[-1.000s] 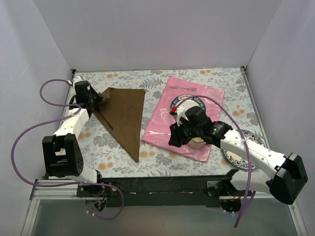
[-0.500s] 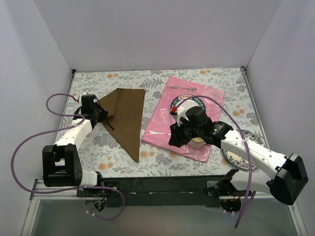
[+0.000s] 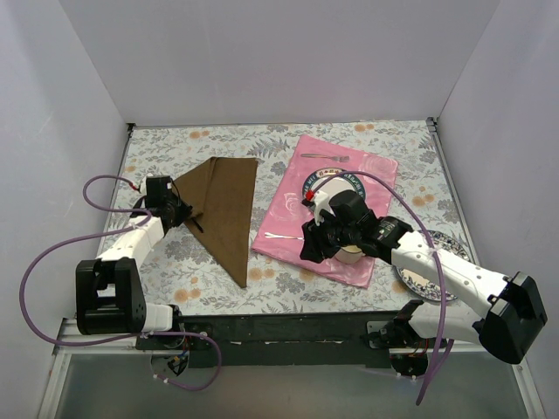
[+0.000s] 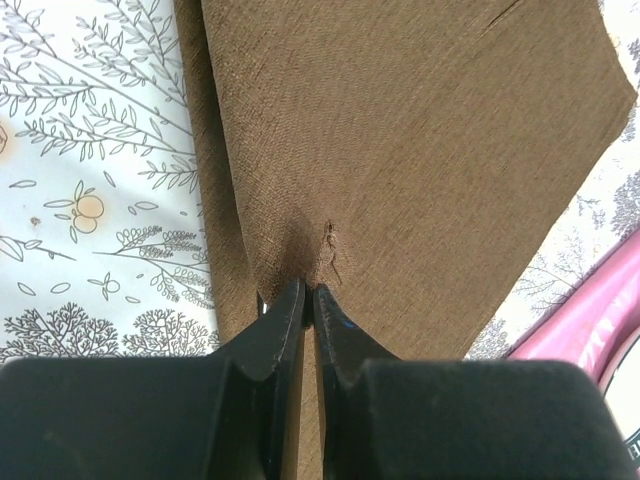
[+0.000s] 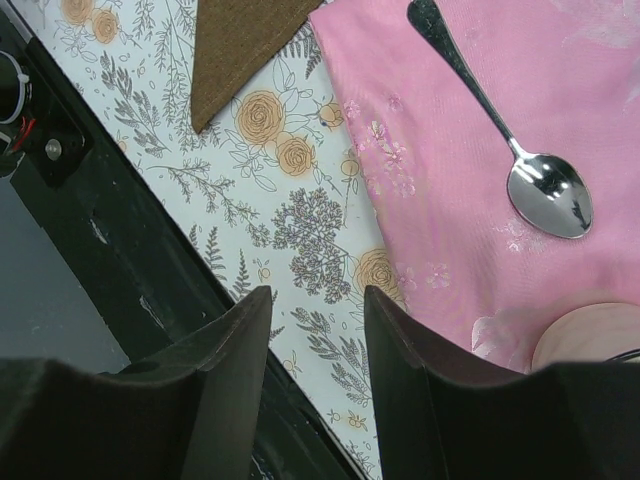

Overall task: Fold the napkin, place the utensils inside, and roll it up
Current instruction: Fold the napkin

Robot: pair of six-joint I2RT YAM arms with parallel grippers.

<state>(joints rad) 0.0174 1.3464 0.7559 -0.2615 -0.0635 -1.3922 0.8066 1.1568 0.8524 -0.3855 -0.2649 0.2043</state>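
- Scene is boxed in by plain white walls (image 3: 279, 52); the tabletop is covered by a floral cloth (image 3: 288, 288).
- The napkin (image 3: 223, 205) is seen left of centre, folded to a brown triangle w/ its long point aimed at the near edge. In the left wrist view a 2nd layer is seen under its left edge.
- The left gripper (image 4: 308, 295) is clenched on the napkin at its left edge, approx. halfway along. A small pinch of cloth is puckered up at the fingertips. From above, that gripper (image 3: 179, 212) is seen low over the cloth.
- A pink mat (image 3: 376, 170) is laid right of the napkin, close by but not overlapping it.
- Utensils are both on the pink mat, apart from the napkin. The fork (image 3: 325, 157) is at the mat's far edge, lying left-right. The spoon (image 3: 279, 236) is near the mat's near-left edge.
- In the right wrist view the spoon (image 5: 488, 108) is shown bowl-up, handle pointing away from the gripper.
- The right gripper (image 5: 315, 300) is held w/ jaws apart, nothing btwn them, above the floral cloth just off the mat's near-left edge. From above it is found at (image 3: 313, 247), beside the spoon.
- A dark-rimmed plate (image 3: 349, 176) is set on the mat, partly hidden by the right arm.
- A beige round item (image 3: 351, 254) is seen under the right wrist; its kind can't be told.
- A 2nd patterned plate (image 3: 434, 237) is partly covered by the right arm, off the mat's right side.
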